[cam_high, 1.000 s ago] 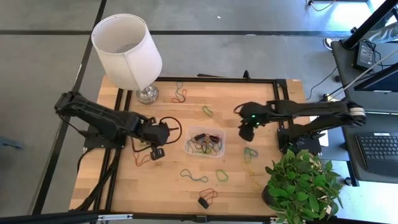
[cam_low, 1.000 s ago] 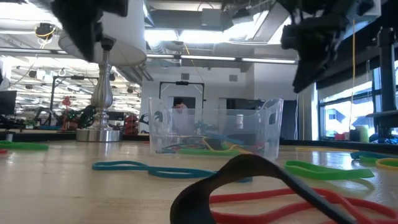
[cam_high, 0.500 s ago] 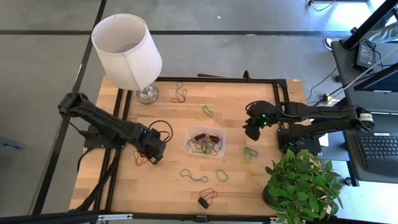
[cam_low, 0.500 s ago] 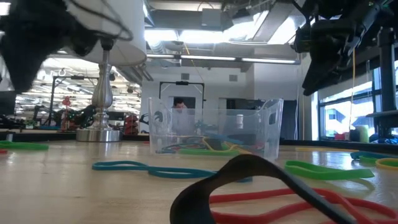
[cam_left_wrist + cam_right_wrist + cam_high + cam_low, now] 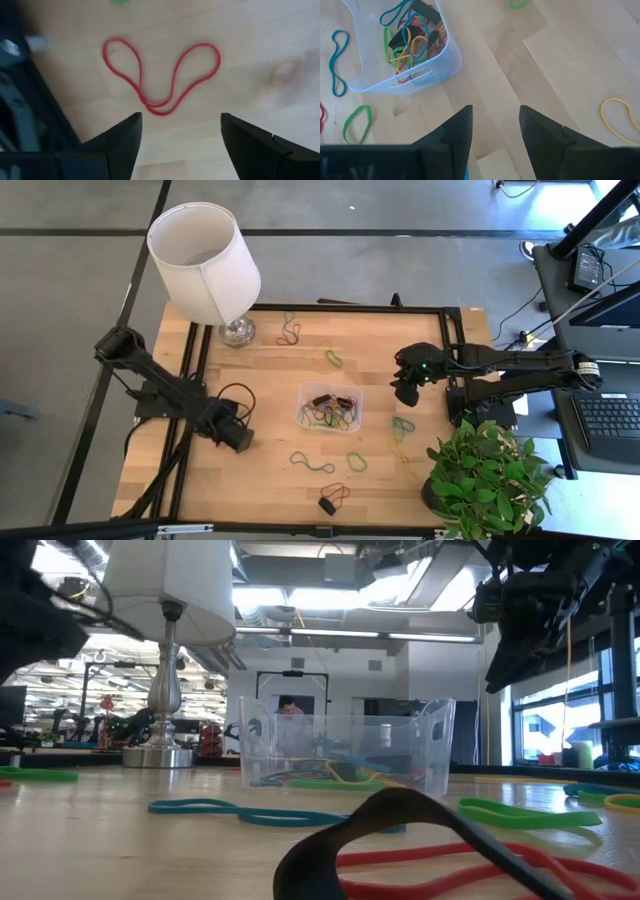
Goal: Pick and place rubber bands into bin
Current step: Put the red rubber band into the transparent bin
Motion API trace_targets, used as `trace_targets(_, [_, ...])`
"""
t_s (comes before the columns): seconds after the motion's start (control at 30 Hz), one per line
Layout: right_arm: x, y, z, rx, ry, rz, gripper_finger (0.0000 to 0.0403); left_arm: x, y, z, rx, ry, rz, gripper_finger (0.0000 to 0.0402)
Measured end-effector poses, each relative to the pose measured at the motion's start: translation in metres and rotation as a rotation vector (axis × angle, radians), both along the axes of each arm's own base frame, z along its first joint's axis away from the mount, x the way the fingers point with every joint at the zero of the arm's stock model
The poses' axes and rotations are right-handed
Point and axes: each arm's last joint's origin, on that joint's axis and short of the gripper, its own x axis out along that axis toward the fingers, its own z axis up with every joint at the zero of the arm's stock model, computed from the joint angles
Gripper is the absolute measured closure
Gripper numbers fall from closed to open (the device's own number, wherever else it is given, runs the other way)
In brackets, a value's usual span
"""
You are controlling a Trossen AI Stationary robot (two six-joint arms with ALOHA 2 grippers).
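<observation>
Two dark robot arms work over a wooden surface (image 5: pixel 270 380) strewn with rubber bands (image 5: pixel 311 464). The left pincer (image 5: pixel 238 438) hangs low over the left part of the surface, its fingers (image 5: pixel 125 140) spread apart and holding nothing; a twisted red band (image 5: pixel 160 75) lies flat on the wood just ahead of them. The right pincer (image 5: pixel 404 392) hovers to the right of the bin (image 5: pixel 303 416), its fingers (image 5: pixel 460 130) likewise parted and empty. The clear bin stands near the middle of the surface and holds a tangle of yellow, blue, green, red and black bands (image 5: pixel 412 35). Loose bands lie around it: a blue one (image 5: pixel 337 60) and a green one (image 5: pixel 357 122) on the near side, a yellow one (image 5: pixel 619 119) off to the right, a green and red pair (image 5: pixel 289 329) at the far edge. A white-shaded lamp (image 5: pixel 205 260) stands at the far left corner, a potted plant (image 5: pixel 485 475) at the near right.
</observation>
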Motion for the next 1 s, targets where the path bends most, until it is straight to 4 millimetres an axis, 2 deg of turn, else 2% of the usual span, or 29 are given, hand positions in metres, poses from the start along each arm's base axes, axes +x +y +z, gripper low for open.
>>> trace_targets(0.3, [0.000,0.000,0.000,-0.002,0.001,0.003,0.0238,-0.017,-0.004,-0.027,-0.031,0.062,0.117,0.0141])
trace_targets(0.5, [0.000,0.000,0.000,-0.008,0.003,0.012,0.0238,-0.014,-0.007,-0.048,-0.068,0.042,0.116,0.0143])
trace_targets(0.63, [0.000,0.000,0.000,-0.012,0.004,0.017,0.0238,-0.010,-0.011,-0.055,-0.082,0.055,0.139,0.0160])
trace_targets(0.77, [0.000,0.000,0.000,-0.014,0.004,0.019,0.0238,-0.009,-0.011,-0.054,-0.082,0.043,0.161,0.0216])
trace_targets(1.0, [0.000,0.000,0.000,-0.024,0.006,0.033,0.0238,-0.014,-0.006,-0.053,-0.047,0.087,0.146,0.0366])
